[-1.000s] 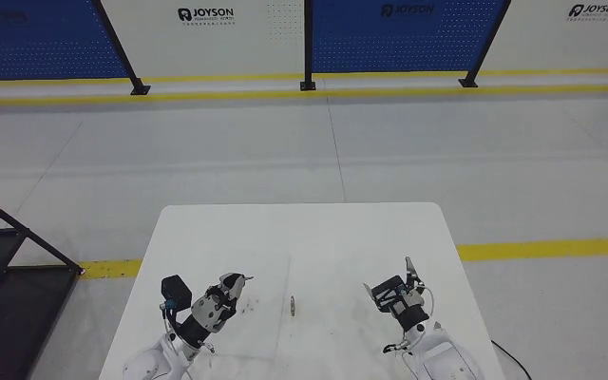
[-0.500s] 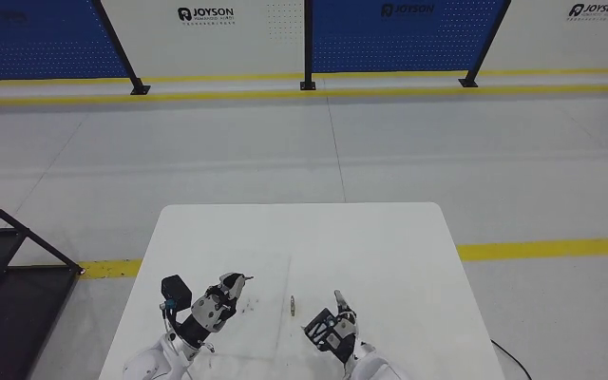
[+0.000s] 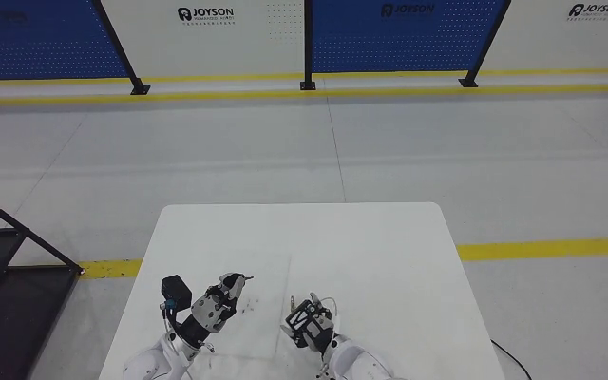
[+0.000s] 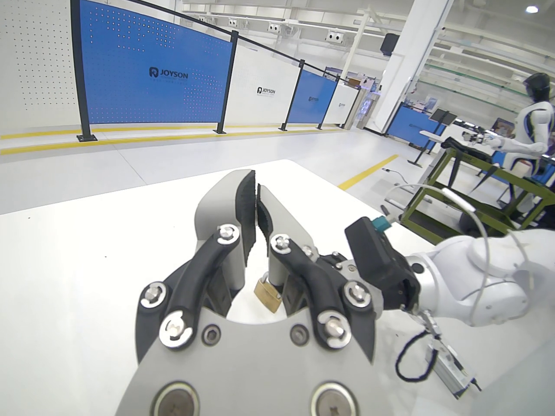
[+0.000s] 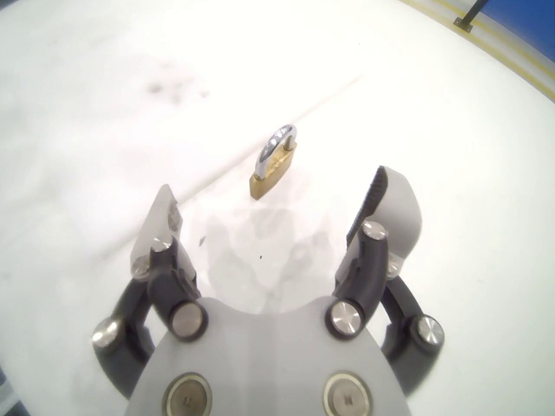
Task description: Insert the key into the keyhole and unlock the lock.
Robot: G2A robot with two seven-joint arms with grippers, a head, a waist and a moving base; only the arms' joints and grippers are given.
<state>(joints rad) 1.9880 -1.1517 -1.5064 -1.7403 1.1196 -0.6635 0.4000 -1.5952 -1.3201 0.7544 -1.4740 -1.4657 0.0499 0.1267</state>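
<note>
**Right claw wide by the lock, left claw pinched shut**

The white table [image 3: 380, 237] carries both arms at its near edge. The left gripper [image 3: 237, 282] sits left of the table's middle, pointing to the far right. In its own wrist view the left gripper [image 4: 256, 183] has its two ribbed pads pressed almost together, with only a dark slit between them. From above, a thin sliver pokes out at its tip, too small to name.

The right gripper [image 3: 309, 313] is near the middle of the near edge, just right of the left one. In the right wrist view the right gripper [image 5: 277, 188] is spread wide with nothing between its fingers [image 5: 390, 192].

A faint seam [image 5: 303, 110] runs near to far across the tabletop.

The lock [image 5: 274, 162], a small brass padlock with a chrome shackle, rests on the table just beside that seam. It is just beyond the right fingertips and apart from them. The left wrist view shows the lock [image 4: 266, 295] on the table through the gap between the left claw's finger linkages.
</note>
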